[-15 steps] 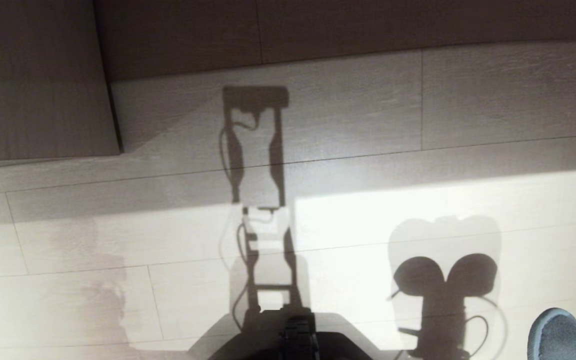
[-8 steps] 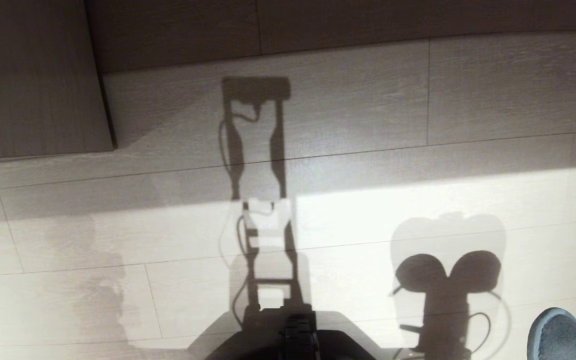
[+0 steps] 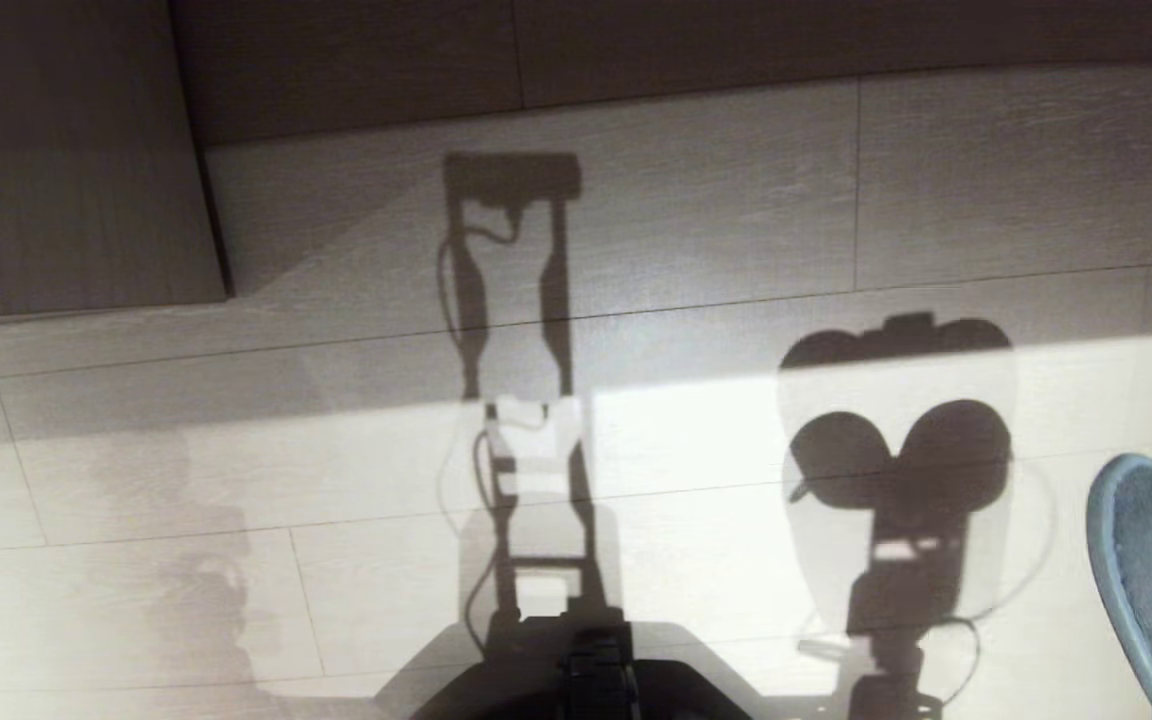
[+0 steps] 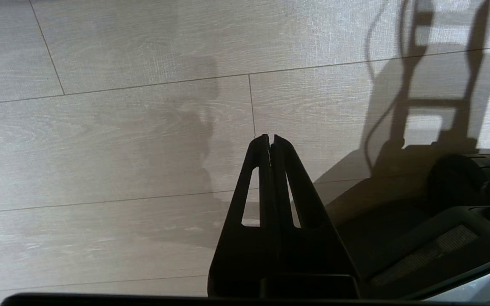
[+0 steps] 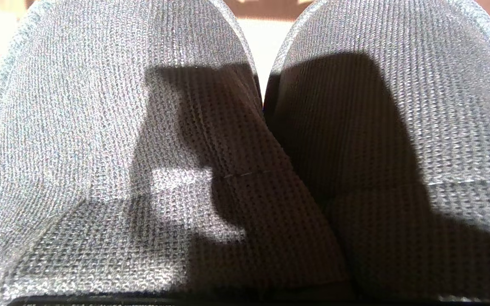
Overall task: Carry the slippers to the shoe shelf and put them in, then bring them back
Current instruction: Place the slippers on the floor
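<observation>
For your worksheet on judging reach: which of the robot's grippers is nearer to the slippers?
Right. The slippers fill the right wrist view, directly in front of that gripper. The left gripper points at bare floor, no slipper near it.

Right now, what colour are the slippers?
Grey-blue, with a knitted, ribbed weave; the slippers show best in the right wrist view.

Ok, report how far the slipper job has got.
Done: the slippers are off the floor, carried at the robot's right. In hand: the carry. Left: cannot tell whether shelving or the return remains; no shoe shelf is recognisable in view. Left end effector idle, shut.
</observation>
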Available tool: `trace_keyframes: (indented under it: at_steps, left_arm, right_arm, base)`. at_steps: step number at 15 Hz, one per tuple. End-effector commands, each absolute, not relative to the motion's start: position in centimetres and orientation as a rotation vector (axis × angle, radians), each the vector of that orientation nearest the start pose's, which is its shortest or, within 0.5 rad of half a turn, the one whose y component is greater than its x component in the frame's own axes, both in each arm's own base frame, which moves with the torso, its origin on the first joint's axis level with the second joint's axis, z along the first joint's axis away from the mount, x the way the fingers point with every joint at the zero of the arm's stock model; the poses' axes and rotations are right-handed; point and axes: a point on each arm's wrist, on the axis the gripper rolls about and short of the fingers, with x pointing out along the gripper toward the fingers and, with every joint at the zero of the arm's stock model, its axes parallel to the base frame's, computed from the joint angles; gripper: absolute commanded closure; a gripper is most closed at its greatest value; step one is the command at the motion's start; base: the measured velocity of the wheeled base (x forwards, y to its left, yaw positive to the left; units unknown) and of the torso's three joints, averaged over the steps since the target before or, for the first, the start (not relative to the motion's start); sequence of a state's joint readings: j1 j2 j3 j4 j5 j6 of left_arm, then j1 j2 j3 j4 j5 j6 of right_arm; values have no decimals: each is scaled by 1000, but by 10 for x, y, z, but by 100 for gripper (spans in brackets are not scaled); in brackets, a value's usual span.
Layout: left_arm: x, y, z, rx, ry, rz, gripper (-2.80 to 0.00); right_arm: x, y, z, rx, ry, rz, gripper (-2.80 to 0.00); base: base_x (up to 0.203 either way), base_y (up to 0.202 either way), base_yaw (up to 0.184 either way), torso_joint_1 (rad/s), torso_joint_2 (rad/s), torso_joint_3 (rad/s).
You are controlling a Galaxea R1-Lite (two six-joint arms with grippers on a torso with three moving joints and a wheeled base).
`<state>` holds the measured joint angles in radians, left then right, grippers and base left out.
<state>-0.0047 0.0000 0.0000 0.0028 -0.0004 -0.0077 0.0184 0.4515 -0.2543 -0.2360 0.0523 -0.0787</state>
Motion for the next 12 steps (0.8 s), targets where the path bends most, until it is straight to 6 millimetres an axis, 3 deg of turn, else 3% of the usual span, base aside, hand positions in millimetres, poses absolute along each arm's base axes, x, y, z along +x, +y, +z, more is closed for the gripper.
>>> trace_keyframes:
  at_steps: [1, 5, 8, 10, 12]
  left_arm:
    - [-23, 0, 75, -8, 5, -5, 0]
    - [-23, 0, 75, -8, 5, -5, 0]
    - [-23, 0, 75, -8, 5, -5, 0]
    - [-23, 0, 75, -8, 4, -3, 0]
    - [-23, 0, 75, -8, 5, -5, 0]
  right_arm:
    - [76, 3, 189, -80, 64, 80, 0]
    - [185, 7, 217, -87, -51, 84, 0]
    - [251, 9, 251, -89, -267, 80, 0]
    - [282, 10, 253, -84, -356, 79, 0]
    - [298, 11, 248, -71, -429, 90, 0]
  base:
    - [0, 0, 0, 0, 0, 0]
    - [0, 0, 0, 0, 0, 0]
    - [0, 0, 0, 0, 0, 0]
    - [0, 0, 0, 0, 0, 0]
    - [0, 0, 0, 0, 0, 0]
